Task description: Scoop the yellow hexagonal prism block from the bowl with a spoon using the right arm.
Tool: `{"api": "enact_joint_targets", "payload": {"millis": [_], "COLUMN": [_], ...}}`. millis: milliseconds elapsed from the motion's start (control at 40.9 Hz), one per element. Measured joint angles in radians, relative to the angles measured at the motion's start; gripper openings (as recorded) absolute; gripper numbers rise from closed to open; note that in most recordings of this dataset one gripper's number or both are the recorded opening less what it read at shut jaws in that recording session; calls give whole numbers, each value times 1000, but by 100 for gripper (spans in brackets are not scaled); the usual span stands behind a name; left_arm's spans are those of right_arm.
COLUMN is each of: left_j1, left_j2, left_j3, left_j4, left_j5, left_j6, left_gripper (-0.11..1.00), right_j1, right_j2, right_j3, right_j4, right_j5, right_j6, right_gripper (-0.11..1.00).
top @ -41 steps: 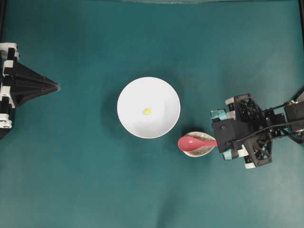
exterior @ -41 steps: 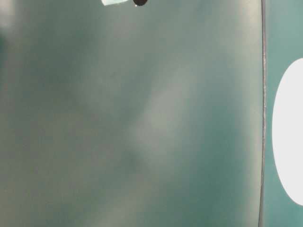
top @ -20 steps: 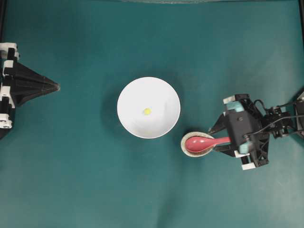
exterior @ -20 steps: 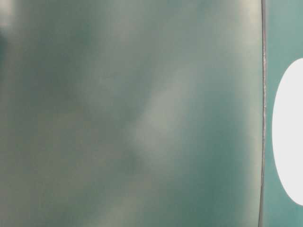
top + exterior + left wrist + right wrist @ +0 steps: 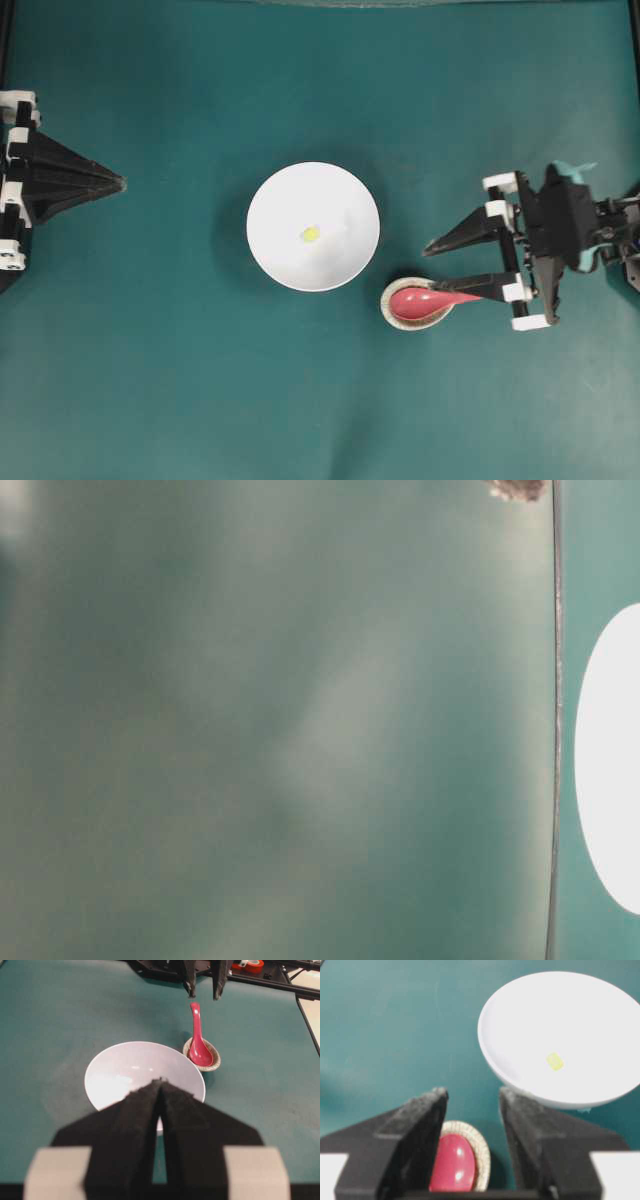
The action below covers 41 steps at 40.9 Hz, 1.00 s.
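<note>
From overhead we see the block [image 5: 311, 234] mid-bowl [image 5: 290, 262]; the L wrist cam hides it behind the L gripper [image 5: 160, 1083], fingers together. R gripper [image 5: 441, 268] fingers apart, nothing held, above the spoon [image 5: 425, 300] handle, scoop in its rest [image 5: 402, 325].

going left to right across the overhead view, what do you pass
left gripper → bowl → yellow block inside it → spoon on its speckled rest → right gripper
</note>
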Motion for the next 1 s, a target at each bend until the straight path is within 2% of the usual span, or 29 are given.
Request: {"api": "enact_joint_targets", "payload": {"millis": [293, 684, 1002], "left_j1": [0, 0, 0], "left_j2": [0, 0, 0], "left_j3": [0, 0, 5], "left_j4": [0, 0, -2], "left_j5": [3, 3, 3], "left_j6": [0, 0, 0], "left_gripper": [-1, -1, -1], "right_j1": [0, 57, 147], "right_j2": [58, 239, 370], "right_j3": [143, 183, 184], "right_j4": [127, 146, 195], "right_j5": [-287, -520, -607], "right_j6": [2, 0, 2], "right_gripper": [51, 51, 51]}}
